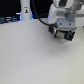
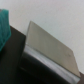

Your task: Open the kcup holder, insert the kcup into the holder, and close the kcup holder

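In the exterior view my gripper [image 1: 63,36] hangs black under the white arm, just above the white table at the exterior view's right. A faint green tint shows at its fingertips. The wrist view is blurred. It shows a teal-green patch [image 2: 4,25] at the picture's edge that is my gripper's fingertip. Beside it lies a dark mass with a flat grey slab [image 2: 50,45] on it, perhaps the kcup holder, though I cannot tell. I cannot make out how the jaws stand.
The white table [image 1: 30,57] fills most of the exterior view. A white bottle-like object [image 1: 25,10] stands at the back, towards the exterior view's left, against a dark background. A black cable [image 1: 42,20] loops off the arm.
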{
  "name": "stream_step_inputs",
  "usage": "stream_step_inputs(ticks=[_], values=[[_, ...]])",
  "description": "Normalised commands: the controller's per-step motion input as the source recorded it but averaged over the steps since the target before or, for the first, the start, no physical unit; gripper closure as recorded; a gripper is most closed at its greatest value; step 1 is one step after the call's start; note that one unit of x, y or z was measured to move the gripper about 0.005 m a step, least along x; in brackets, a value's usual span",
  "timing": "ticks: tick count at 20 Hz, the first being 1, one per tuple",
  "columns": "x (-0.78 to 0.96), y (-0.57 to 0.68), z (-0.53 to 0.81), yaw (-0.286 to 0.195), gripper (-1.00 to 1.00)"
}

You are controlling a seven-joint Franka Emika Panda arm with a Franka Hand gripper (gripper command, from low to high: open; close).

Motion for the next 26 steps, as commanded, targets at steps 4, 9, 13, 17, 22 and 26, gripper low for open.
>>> stream_step_inputs(ticks=[4,9,13,17,22,26], values=[[-0.50,0.47,0.01,0.116,-1.00],[-0.57,0.48,0.01,0.099,-1.00],[-0.62,0.48,0.01,0.093,-1.00],[-0.64,0.48,0.01,0.087,-1.00],[-0.81,0.44,0.00,0.064,-1.00],[-0.67,0.38,0.15,0.044,-1.00]])
